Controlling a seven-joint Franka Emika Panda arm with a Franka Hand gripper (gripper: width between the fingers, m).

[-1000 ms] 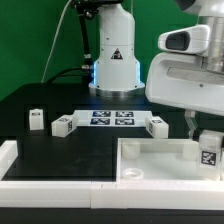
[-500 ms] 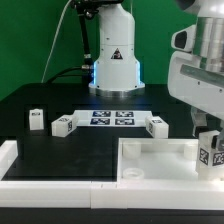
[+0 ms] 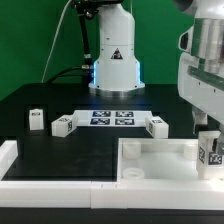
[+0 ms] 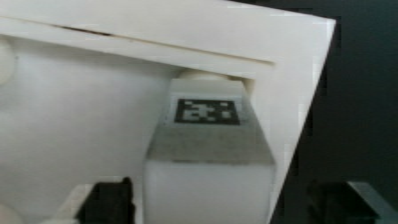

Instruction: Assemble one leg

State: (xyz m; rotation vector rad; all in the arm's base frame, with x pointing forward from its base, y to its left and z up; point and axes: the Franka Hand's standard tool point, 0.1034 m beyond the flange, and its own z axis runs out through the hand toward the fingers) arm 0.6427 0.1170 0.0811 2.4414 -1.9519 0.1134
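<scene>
My gripper (image 3: 207, 138) is at the exterior view's right, open around a leg (image 3: 210, 152), a small white block with a black-and-white tag. The leg is upright over the right corner of the large white square panel (image 3: 160, 158). I cannot tell whether the leg's lower end touches the panel. In the wrist view the leg (image 4: 208, 130) sits between the dark fingers (image 4: 111, 200) of the gripper (image 4: 222, 205), with the panel (image 4: 89, 100) behind it.
Three more legs lie on the black table: one (image 3: 36, 119) at the exterior view's left, one (image 3: 64, 125) beside the marker board (image 3: 112, 118), one (image 3: 157, 125) at its right. The robot's base (image 3: 115, 60) stands behind. A white rail (image 3: 20, 165) runs along the front left.
The gripper has turned in place around the leg, and the leg sits at the same height. The loose legs have not moved.
</scene>
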